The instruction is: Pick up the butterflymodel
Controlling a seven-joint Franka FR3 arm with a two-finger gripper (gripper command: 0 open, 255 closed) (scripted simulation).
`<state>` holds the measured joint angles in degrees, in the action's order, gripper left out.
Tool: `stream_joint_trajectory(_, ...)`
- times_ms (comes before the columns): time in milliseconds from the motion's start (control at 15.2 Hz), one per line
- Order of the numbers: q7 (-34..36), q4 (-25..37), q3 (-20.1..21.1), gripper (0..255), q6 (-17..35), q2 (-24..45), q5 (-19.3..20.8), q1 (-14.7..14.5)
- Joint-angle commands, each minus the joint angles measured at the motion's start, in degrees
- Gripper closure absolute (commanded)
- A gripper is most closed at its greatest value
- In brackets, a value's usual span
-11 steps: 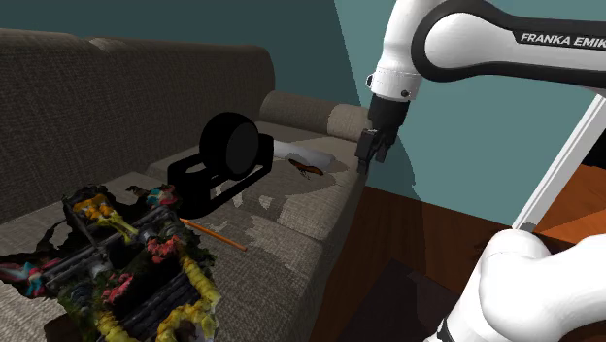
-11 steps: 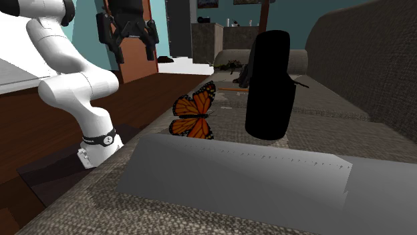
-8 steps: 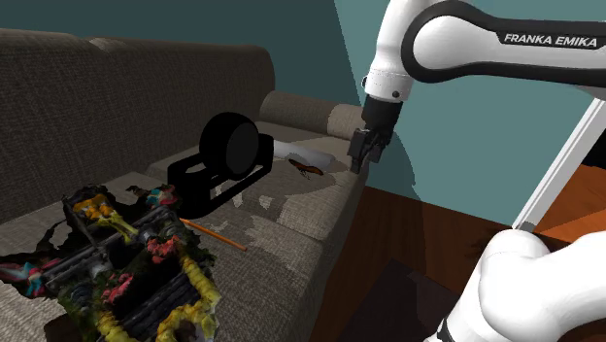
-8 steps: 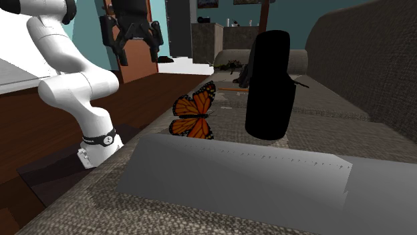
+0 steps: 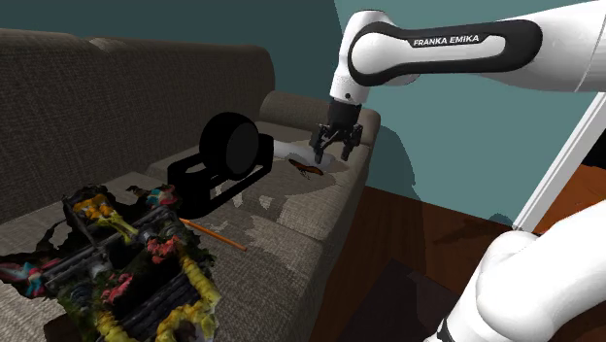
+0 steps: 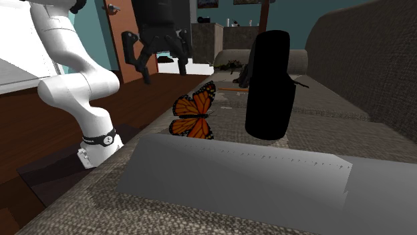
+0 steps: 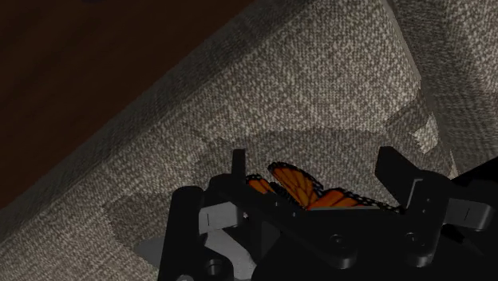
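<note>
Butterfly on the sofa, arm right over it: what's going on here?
A white Franka arm is going for the orange butterfly model, which stands on the sofa seat near its front edge. The gripper is open and hovers above the butterfly without touching it; in the wrist view the wings show between the two fingers. Nothing is held yet. A tall black object stands beside the butterfly.
</note>
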<state>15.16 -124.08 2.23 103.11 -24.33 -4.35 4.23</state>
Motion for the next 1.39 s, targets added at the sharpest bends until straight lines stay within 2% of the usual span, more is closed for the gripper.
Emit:
stream_joint_trajectory(0,2.89,2.11,-0.16,0,1.83,3.64,-0.83,0.84)
stream_joint_trajectory(660,14.00,15.14,-2.54,0,8.35,21.67,-4.76,4.33)
stream_joint_trajectory(1122,13.14,10.31,-2.48,0,14.00,22.54,-5.16,4.24)
stream_joint_trajectory(1254,13.14,10.31,-2.48,0,14.00,22.53,-5.16,4.24)
stream_joint_trajectory(1320,13.10,10.31,-2.50,255,13.96,22.51,-5.17,4.26)
